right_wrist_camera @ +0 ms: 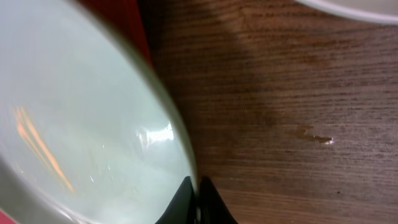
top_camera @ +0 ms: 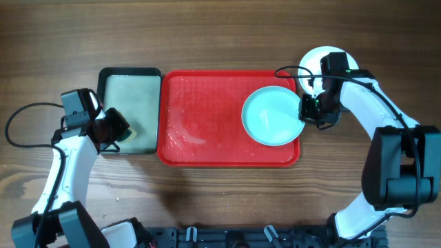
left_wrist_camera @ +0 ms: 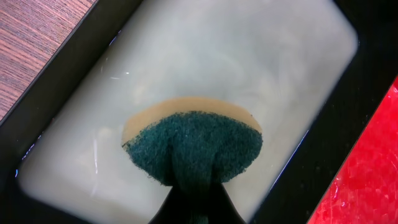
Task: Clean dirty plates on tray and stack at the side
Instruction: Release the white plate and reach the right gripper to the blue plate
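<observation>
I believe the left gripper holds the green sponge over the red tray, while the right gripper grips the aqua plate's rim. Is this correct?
No: the left wrist view shows the left gripper holding the green sponge over the black-rimmed tray, not the red tray. The right gripper does grip the aqua plate by its rim.

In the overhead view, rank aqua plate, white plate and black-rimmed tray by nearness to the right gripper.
1. Aqua plate, held at its rim by the right gripper.
2. White plate, on the table just beyond.
3. Black-rimmed tray, far left.
</observation>
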`<state>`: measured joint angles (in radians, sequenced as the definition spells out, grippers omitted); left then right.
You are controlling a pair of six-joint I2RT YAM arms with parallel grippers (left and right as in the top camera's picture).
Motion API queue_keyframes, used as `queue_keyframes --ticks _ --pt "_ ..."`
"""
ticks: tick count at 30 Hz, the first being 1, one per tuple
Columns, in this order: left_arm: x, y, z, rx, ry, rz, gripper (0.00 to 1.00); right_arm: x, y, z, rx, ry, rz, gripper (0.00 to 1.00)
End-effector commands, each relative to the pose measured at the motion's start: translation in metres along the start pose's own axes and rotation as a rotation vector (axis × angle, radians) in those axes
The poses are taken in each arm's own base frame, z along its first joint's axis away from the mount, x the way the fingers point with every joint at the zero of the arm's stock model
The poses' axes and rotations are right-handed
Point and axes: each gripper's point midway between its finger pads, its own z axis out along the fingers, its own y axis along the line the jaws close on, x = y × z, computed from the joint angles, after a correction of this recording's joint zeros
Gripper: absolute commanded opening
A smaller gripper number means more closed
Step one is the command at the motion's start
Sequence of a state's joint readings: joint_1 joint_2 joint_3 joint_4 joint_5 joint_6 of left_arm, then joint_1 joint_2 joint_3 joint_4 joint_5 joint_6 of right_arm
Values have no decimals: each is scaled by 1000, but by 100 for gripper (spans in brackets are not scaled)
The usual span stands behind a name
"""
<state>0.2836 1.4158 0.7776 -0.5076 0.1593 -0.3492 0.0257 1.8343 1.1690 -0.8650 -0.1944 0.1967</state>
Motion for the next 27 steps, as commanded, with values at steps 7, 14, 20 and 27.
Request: queue_keyframes --ticks 7,14,20,27 --pt "2 0 2 11 10 -7 4 10 79 5 -264 56 136 4" --pt "2 0 2 11 10 -7 4 28 150 21 -224 9 164 4" --pt "2 0 2 11 10 -7 4 48 171 33 -107 -57 188 4" --pt "2 0 2 11 10 -7 4 55 190 34 -133 -76 132 4"
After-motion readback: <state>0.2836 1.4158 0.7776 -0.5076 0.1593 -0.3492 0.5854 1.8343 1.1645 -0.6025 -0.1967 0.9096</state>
